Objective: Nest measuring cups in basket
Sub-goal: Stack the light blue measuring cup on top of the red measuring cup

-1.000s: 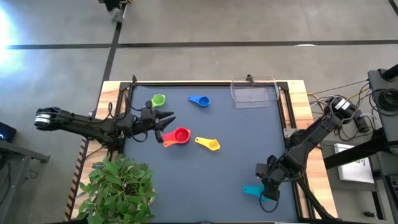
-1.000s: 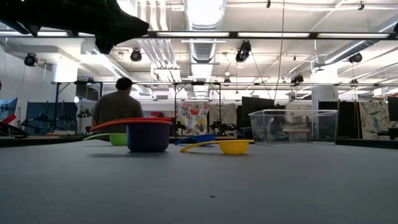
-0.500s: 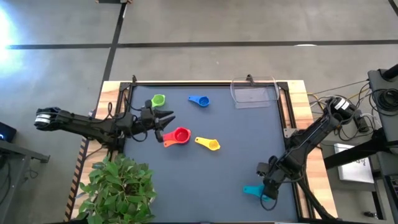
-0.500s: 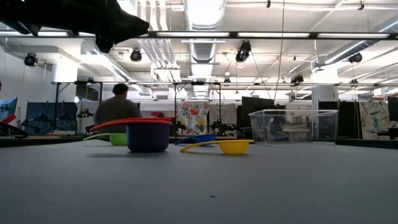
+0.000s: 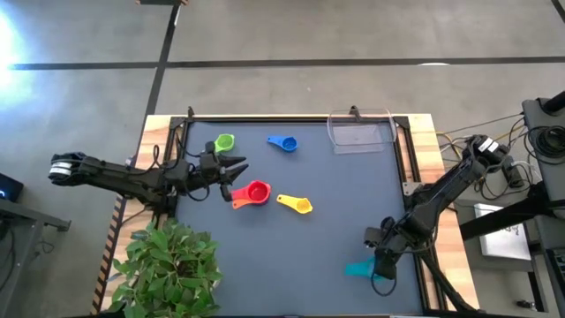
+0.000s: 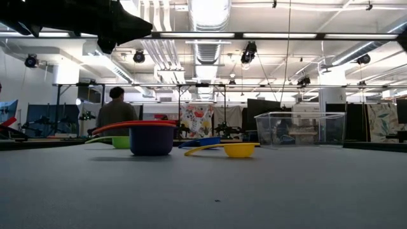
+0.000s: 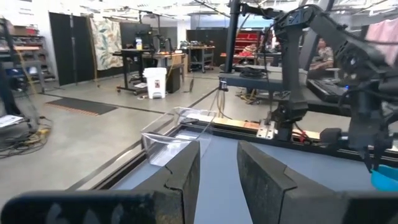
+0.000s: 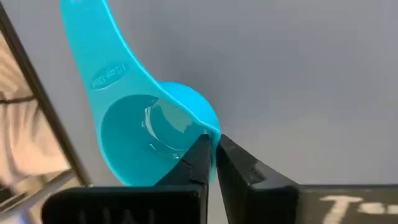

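The teal cup (image 5: 357, 269) sits near the table's near right corner, with my right gripper (image 5: 380, 265) shut on it. In the right wrist view the teal cup (image 8: 149, 134) shows open side up, its handle (image 8: 93, 56) pointing away from the fingers. My left gripper (image 5: 240, 168) hovers open at the table's left, just left of a red cup (image 5: 257, 192) that is stacked in a purple one (image 6: 152, 141) with an orange handle (image 5: 238, 203) sticking out. The green (image 5: 224, 142), blue (image 5: 282, 143) and yellow (image 5: 300, 205) cups lie apart on the mat. The clear basket (image 5: 360, 131) stands at the far right. My right gripper pinches the teal cup's rim (image 8: 200, 127) on the side opposite the handle. One finger (image 8: 193, 158) is inside the bowl and the other (image 8: 239, 165) is outside the wall. The fingers come slanting down from the table's right. Whether the cup is off the mat does not show.
A potted plant (image 5: 168, 265) stands at the near left corner beside the left arm. A raised frame (image 5: 402, 168) runs along the table's right and far edges. The dark mat (image 5: 318, 238) is bare between the cups and the teal cup. A person (image 6: 114, 111) is in the room beyond.
The person beyond the table has walked a little toward the low view's left. My right gripper has shut on the teal cup and shifted slightly; neither my left gripper nor any other cup has visibly moved.
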You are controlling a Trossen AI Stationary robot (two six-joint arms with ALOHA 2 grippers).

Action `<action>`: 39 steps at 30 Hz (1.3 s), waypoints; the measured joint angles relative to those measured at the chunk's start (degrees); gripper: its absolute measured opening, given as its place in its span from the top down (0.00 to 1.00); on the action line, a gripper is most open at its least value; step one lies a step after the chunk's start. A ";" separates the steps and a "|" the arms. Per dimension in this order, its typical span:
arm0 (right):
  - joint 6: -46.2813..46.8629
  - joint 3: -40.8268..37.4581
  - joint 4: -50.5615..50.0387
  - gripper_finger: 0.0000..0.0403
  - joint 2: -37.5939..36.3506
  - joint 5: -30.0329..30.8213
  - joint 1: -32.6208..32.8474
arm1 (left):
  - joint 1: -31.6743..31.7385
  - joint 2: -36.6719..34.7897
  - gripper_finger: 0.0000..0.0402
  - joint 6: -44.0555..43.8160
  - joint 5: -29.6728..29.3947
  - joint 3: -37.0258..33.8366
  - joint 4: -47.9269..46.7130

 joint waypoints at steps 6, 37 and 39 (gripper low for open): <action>-20.39 5.13 -5.91 0.98 -4.21 12.26 -12.24 | 0.00 -0.56 0.78 2.86 -3.84 0.00 -0.80; -78.67 46.48 16.96 0.98 36.68 -17.72 -57.55 | 0.02 -19.21 0.78 -2.14 -6.65 -0.28 -24.20; -78.92 49.33 15.73 0.98 39.01 -18.92 -57.75 | 0.02 -20.20 0.78 -1.64 -6.67 -0.25 -24.09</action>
